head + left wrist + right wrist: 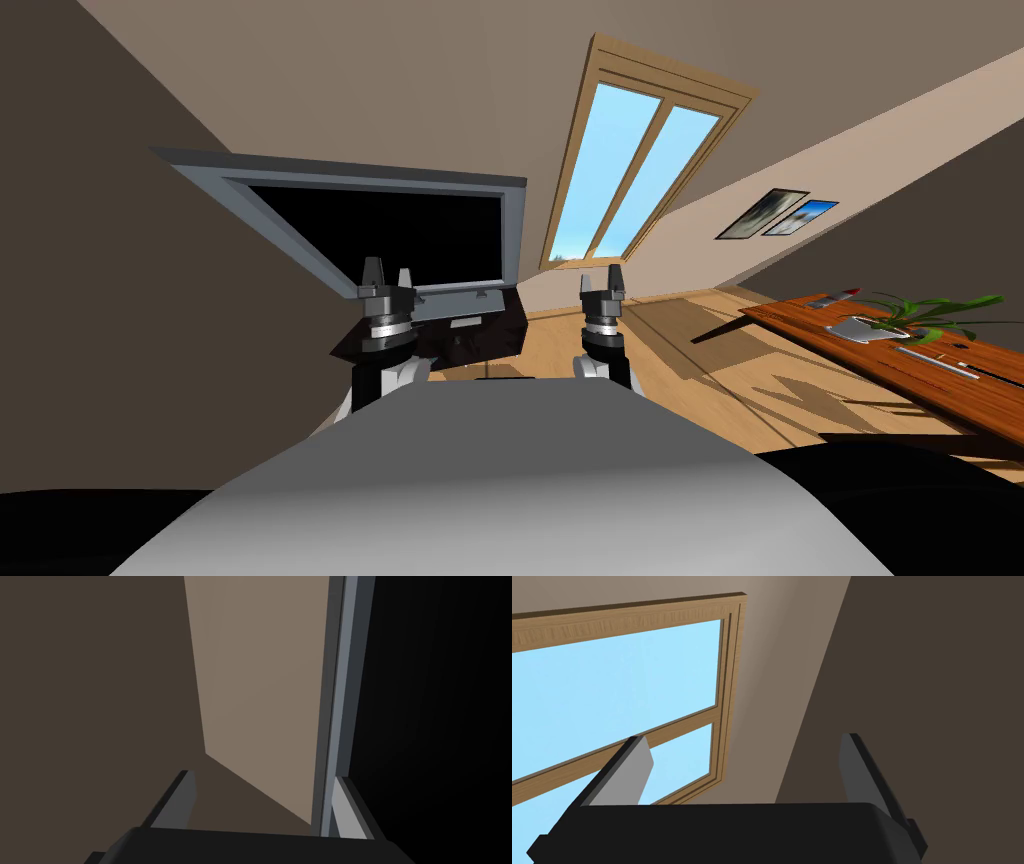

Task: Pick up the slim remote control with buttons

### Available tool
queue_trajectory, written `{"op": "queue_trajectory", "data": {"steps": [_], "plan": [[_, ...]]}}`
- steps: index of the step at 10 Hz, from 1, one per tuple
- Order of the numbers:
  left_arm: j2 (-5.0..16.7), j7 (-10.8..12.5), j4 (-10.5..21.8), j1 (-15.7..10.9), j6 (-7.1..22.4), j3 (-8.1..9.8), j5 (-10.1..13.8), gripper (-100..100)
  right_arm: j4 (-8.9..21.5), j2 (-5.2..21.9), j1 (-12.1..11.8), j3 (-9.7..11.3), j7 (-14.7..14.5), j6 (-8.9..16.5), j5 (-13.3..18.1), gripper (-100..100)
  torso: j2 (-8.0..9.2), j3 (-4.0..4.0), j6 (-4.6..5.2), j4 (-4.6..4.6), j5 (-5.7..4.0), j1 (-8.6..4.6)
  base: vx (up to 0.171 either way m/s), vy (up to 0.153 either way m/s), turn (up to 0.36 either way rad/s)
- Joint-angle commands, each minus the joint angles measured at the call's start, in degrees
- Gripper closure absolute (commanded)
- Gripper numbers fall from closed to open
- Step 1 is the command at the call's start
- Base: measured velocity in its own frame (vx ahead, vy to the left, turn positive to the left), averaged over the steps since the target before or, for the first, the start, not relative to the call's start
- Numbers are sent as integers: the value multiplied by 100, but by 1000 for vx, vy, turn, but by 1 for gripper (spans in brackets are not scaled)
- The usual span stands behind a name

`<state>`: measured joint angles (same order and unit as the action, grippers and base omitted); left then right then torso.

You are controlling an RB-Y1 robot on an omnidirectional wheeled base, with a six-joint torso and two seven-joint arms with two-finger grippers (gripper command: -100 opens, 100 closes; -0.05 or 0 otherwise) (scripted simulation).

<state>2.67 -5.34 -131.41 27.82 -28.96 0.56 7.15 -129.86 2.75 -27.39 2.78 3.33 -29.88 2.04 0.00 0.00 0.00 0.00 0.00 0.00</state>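
"While both arms are raised, how do the fingers stand?"

"On my left gripper [388, 268] and right gripper [603, 277] they are parted, with nothing between them, just before the television [380, 225] on its dark stand [490, 335]."

"And the target?"

"Well off to my right. I take a slim grey piece with red marks for the remote control [833, 298]. It lies at the far end of the wooden table [900, 385], beyond the potted plant [925, 310]."

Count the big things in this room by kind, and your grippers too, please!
Television: 1
Window: 1
Wall pictures: 2
Table: 1
Plant: 1
Grippers: 2, left gripper and right gripper, both open
Total: 8
The bits lying on the table are too small to name, so they are not counted.
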Motion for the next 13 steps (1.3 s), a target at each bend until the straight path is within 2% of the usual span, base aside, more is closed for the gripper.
{"op": "queue_trajectory", "data": {"steps": [1, 4, 7, 8, 9, 10, 11, 12, 13], "plan": [[173, 37, 123, -107, 181, -3, 34, -100, 0, 0, 0, 0, 0, 0, 0, 0, 0, 0, 0, 0, 0, 0, -9, 9, -48], [365, 128, 408, -366, 605, -18, 121, -100, 0, 0, 0, 0, 0, 0, 0, 0, 8, 4, 1, 1, 2, 8, -27, 19, -53], [487, 263, 816, -744, 1129, -46, 255, -100, 0, 0, 1, 0, 0, 0, 0, 0, 11, 6, 1, 2, 2, 8, -41, 22, -75], [487, 263, 816, -744, 1205, -46, 255, -100, 0, 0, 1, 0, 0, 0, 0, 0, 15, 8, 1, 3, 3, 12, -36, 25, -22], [517, 315, 974, -891, 1412, -58, 308, -100, 0, 0, 0, 0, 0, 0, 0, 0, 12, 7, -1, 3, 3, 10, -30, 12, -57], [517, 315, 974, -891, 1436, -58, 308, -100, 0, 0, 1, 0, 0, 0, 0, 0, 10, 6, 1, 2, 2, 7, -22, 11, -23], [543, 371, 1144, -1047, 1654, -69, 364, -100, 0, 0, 0, 0, 0, 0, 0, 0, 8, 5, -1, 2, 1, 5, -29, 15, -51], [543, 371, 1144, -1047, 1681, -69, 364, -100, 0, 0, 0, 0, 0, 0, 0, 0, 9, 5, 0, 2, 1, 6, -25, 14, -34], [568, 429, 1323, -1211, 1918, -80, 422, -100, 0, 0, 0, 0, 0, 0, 0, 0, 8, 5, -1, 2, 1, 6, -28, 11, -58]]}}
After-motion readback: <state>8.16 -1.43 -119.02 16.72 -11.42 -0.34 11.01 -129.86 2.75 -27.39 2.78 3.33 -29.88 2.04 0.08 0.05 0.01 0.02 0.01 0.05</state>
